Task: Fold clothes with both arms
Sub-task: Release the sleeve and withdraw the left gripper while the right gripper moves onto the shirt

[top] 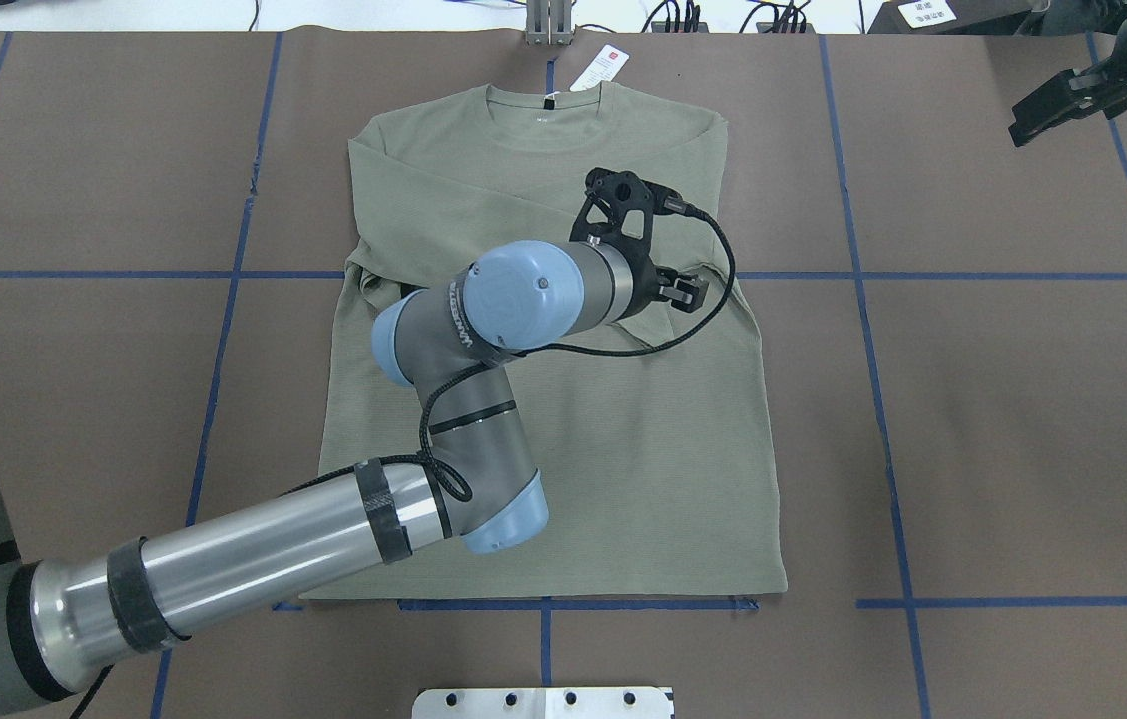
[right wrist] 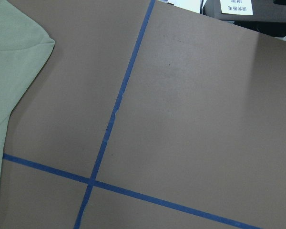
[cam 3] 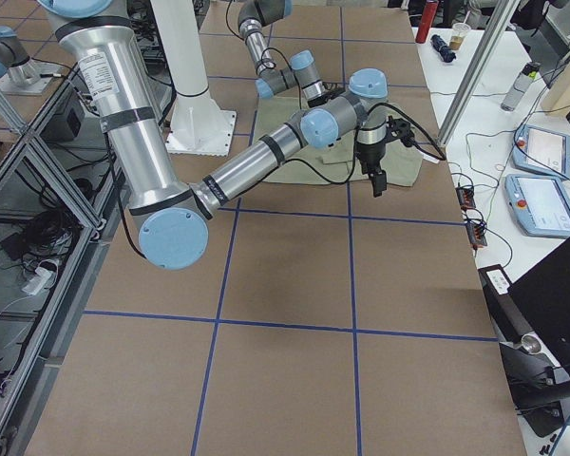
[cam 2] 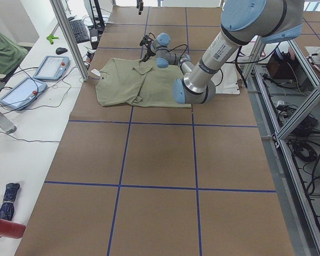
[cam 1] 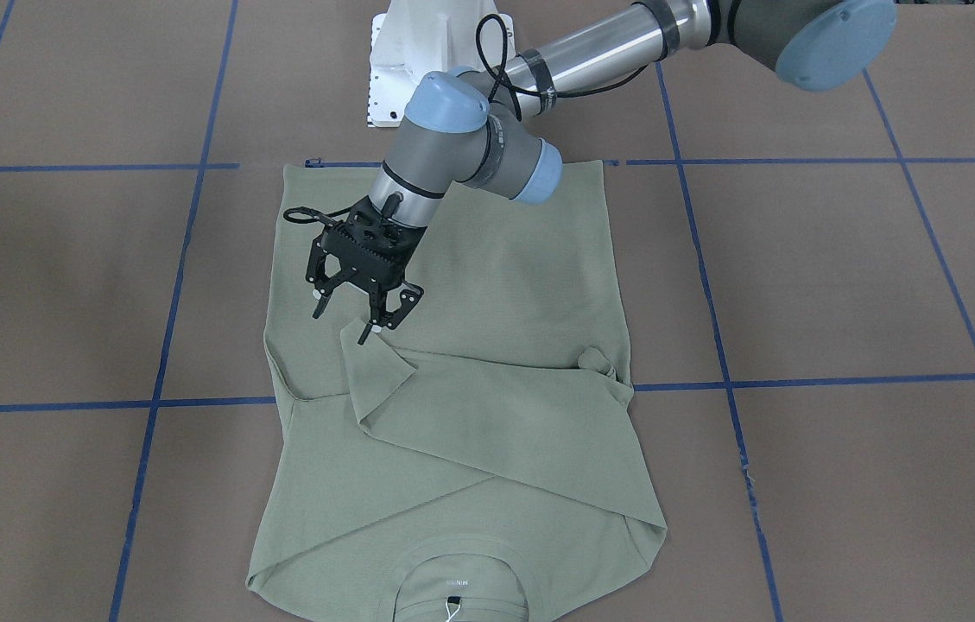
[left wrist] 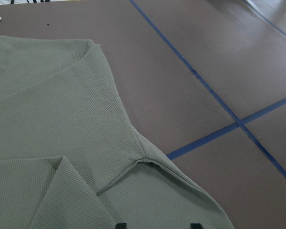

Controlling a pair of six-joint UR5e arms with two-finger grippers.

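shirt (top: 563, 479) flat on surface (top: 1022, 399), long axis near-far, collar far. left gripper (cam 1: 351, 318) nearer, jaws spread directly over folded sleeve cuff (cam 1: 375, 350); right gripper (top: 1062, 105) well off right, jaws' state unclear

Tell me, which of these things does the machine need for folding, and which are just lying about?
For the job:
shirt
left pincer, open over the shirt
right pincer, off to the side

Lying about, beside the table:
tablets
keyboard
mouse
folded umbrella
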